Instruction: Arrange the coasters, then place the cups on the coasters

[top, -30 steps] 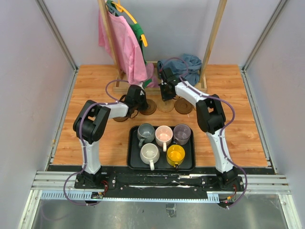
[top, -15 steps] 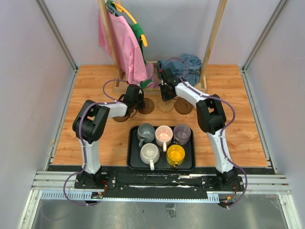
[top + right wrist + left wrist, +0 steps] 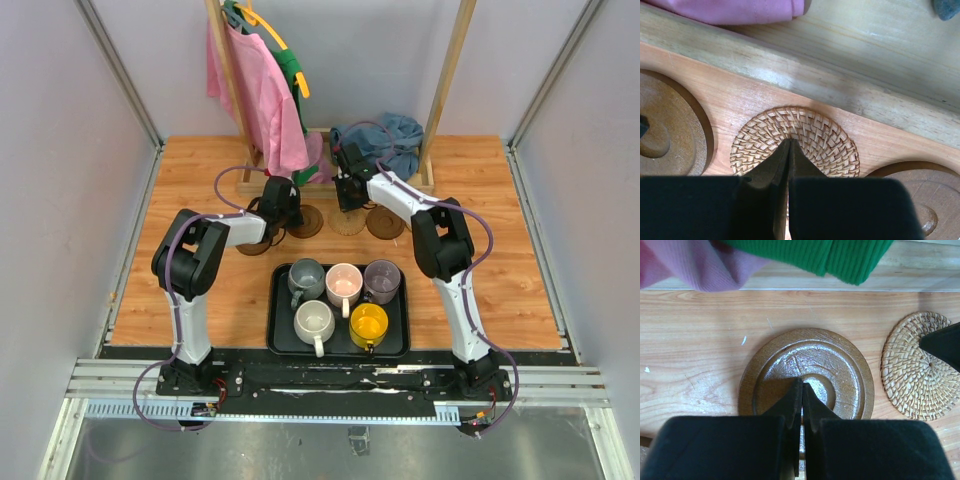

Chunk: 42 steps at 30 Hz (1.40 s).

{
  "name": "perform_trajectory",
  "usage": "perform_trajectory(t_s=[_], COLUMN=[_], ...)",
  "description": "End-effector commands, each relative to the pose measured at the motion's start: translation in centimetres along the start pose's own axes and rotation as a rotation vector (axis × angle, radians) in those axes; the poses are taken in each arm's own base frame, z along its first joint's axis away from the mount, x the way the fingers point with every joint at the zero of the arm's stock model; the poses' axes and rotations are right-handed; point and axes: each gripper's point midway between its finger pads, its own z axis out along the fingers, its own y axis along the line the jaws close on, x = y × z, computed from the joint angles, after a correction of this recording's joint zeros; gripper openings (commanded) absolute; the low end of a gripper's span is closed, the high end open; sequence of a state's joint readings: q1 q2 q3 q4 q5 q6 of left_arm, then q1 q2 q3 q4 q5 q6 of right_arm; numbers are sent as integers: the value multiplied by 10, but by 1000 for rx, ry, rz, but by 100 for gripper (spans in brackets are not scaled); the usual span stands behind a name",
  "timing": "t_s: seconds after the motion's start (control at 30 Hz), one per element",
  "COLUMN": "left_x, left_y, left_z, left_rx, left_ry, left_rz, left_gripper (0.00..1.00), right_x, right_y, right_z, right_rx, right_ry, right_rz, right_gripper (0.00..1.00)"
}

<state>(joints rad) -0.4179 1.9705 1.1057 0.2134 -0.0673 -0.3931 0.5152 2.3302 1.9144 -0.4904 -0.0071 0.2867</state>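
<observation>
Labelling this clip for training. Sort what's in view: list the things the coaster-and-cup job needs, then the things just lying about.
For the job: dark brown coaster, woven coaster, second brown coaster; white mug, dark grey mug, pink mug, yellow mug, lavender mug.

Just lying about: black tray (only holding the mugs), pink garment, green garment, blue-grey cloth, wooden rack.

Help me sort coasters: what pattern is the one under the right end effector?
Woven tan basketwork coaster; clearest in the right wrist view.

top view from high at the near side, facing down, both wrist views close, looking down, sharing the woven coaster [image 3: 912, 375]
</observation>
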Motion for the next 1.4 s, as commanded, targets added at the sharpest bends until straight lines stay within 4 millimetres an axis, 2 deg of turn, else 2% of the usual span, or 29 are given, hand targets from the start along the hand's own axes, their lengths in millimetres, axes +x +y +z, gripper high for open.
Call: perform_trajectory(t_s=[0.0, 0.53, 0.8, 0.97, 1.13, 1.37], left_x=[21, 8, -10, -16, -13, -14], left_y=[18, 8, -3, 0, 6, 5], left_z=[-1, -8, -17, -17, -16, -16], left_rx=[-47, -6, 40, 18, -11, -10], left_ry=[75, 31, -26, -37, -26, -25], left_rz=[16, 3, 15, 26, 32, 32], left_gripper=[0, 1, 1, 0, 1, 1], right_x=[60, 55, 37, 18, 0, -10], right_y=[7, 24, 8, 0, -1, 6], right_z=[22, 2, -6, -11, -16, -20], right_rx=[10, -8, 79, 94, 93, 58], right_ry=[178, 144, 88, 35, -8, -38], right_rz=[-47, -88, -128, -133, -145, -155], right_gripper=[1, 1, 1, 1, 2, 2])
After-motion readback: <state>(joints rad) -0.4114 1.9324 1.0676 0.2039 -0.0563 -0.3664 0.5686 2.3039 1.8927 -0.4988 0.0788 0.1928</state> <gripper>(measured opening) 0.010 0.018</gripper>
